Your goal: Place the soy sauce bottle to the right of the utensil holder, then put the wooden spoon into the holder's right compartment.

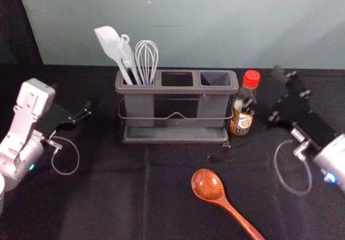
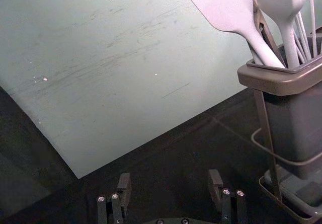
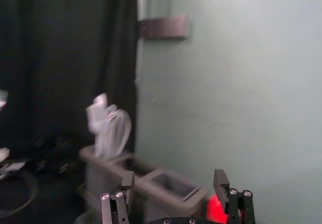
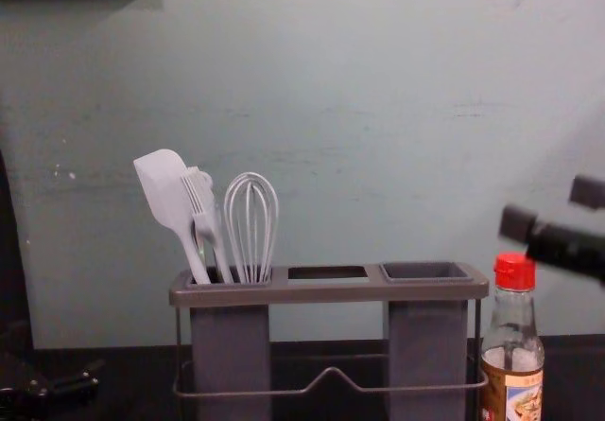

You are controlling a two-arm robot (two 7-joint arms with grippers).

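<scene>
The glossy reddish-brown wooden spoon (image 1: 222,200) lies flat on the black-covered surface (image 1: 118,202), on the robot's side of the grey utensil holder (image 1: 175,139), its long axis slanting: the round bowl points away and to the left, towards the holder, while the handle runs back and to the right. The right pincer (image 4: 552,208) is the nearer one—raised, beyond the spoon and to its right, its two fingers apart with nothing between them. From there the spoon lies lower, leftward and back towards the robot, so the coming move likely calls for drawing back, dropping down and turning to close across the slanting handle. The goal, the holder's open right compartment (image 1: 215,79), sits beyond the bowl. Just to the right of the holder stands the red-capped glass soy sauce bottle (image 1: 244,110), upright, which makes the first part look done; whether the two touch I cannot tell. The right pincer is close above the cap, and a low sideways swing could tip the bottle. White utensils (image 1: 126,56) fill the left compartment. Farther from the spoon, the left pincer (image 2: 169,177) is idle to the left of the holder—also open and holding nothing.
</scene>
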